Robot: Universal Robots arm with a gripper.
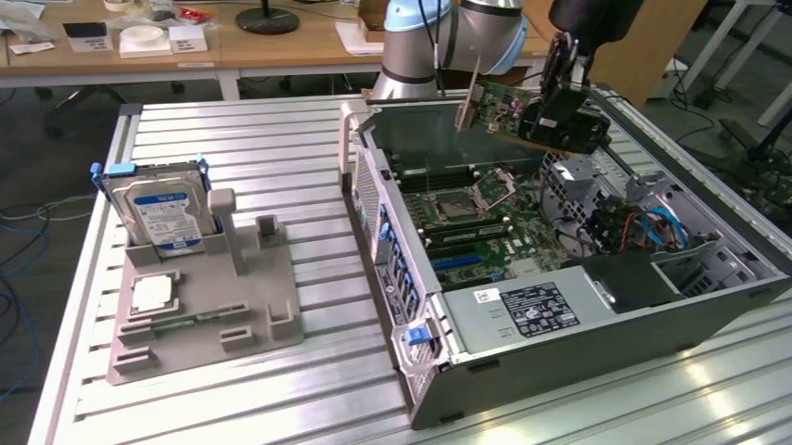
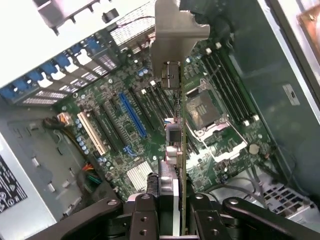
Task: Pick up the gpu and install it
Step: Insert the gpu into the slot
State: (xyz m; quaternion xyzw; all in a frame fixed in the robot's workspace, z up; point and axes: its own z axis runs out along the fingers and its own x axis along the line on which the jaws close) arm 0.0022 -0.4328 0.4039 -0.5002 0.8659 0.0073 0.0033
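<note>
Gripper [image 1: 559,119] jaws clamped on gpu [image 1: 495,107]. Card held in air above open PC case [image 1: 557,371], edge-on over mobo [image 2: 125,125] slots, not seated. Case contents: mobo, CPU socket [image 1: 465,199], PSU [image 1: 526,311], blue cables [image 1: 656,227]. Grey holder tray [image 1: 210,324] on table [image 1: 285,158]: hard drive [image 1: 159,209] upright in rear slot, CPU chip [image 1: 151,294] flat in recess.
</note>
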